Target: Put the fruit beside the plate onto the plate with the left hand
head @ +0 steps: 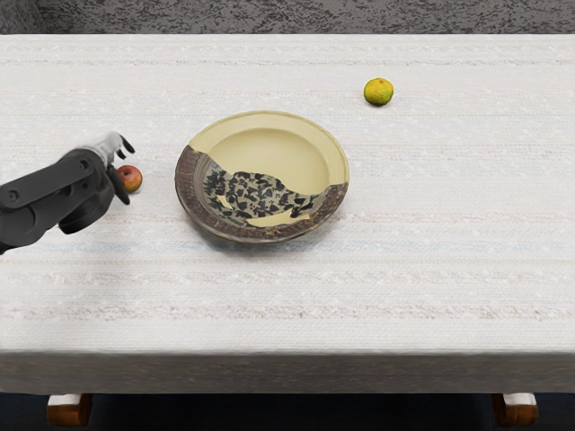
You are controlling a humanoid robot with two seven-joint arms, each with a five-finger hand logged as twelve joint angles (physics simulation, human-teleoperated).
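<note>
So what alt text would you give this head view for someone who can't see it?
A robot's left hand, reaching in from the left, is right beside a small red apple that lies just left of a patterned plate on a white-clothed table. A yellow-green citrus fruit sits farther back to the plate's right.

The surface (404,269) is covered in white woven cloth, coarse and matt, with faint ribbed bands. The plate (334,148) looks like glazed ceramic, its cream bowl smooth with a soft sheen and its brown rim mottled. Left of the plate, the red fruit (132,178) has smooth, slightly glossy skin, and the left hand (101,171) is dark and matt. Beyond the plate, the yellow-green fruit (378,92) looks dimpled and dull.
</note>
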